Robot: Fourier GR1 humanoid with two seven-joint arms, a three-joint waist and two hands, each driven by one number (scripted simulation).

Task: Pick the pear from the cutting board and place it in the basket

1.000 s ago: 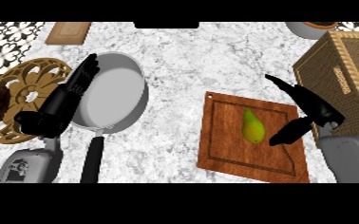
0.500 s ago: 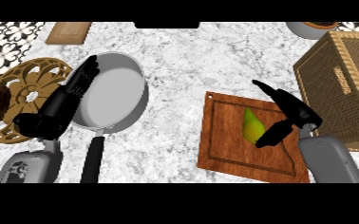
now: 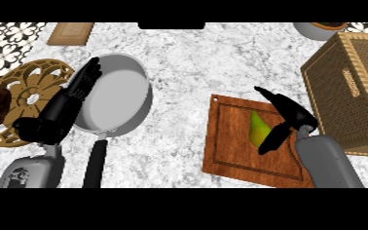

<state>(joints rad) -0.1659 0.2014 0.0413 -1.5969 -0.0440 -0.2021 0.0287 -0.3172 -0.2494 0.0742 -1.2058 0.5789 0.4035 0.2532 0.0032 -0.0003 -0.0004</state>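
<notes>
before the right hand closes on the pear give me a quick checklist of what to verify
1. Pear lies on the cutting board: ok.
2. Right hand is at the pear, fingers straight, not curled round it: ok.
3. Thumb and fingers sit on opposite sides of the pear: cannot tell, the hand hides part of it.
4. Basket stands right of the board, with the right forearm between them: ok.
5. Left hand rests open by the pan, away from the board: ok.
</notes>
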